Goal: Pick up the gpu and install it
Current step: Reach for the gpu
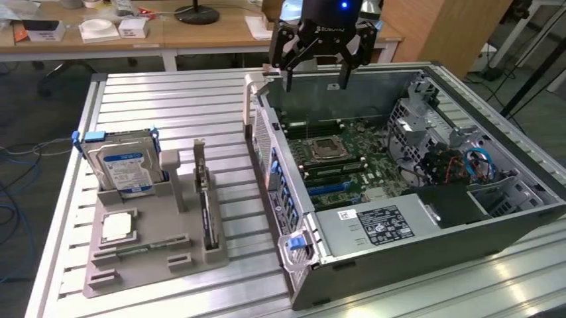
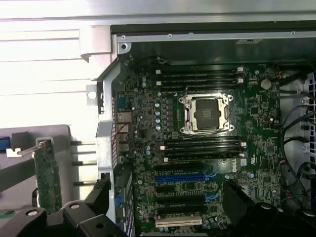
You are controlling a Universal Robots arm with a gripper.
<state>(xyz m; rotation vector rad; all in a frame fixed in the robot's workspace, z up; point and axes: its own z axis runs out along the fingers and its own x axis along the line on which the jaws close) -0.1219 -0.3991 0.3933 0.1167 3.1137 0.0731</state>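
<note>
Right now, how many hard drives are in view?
1: the hard drive stands upright in the grey holder at the exterior view's left; the case bays may hide others.

Bright, even light fell on the computer case (image 1: 425,265), its far inner wall lay in shadow, and the slatted table (image 2: 44,64) beside it glared white in the wrist view.
</note>
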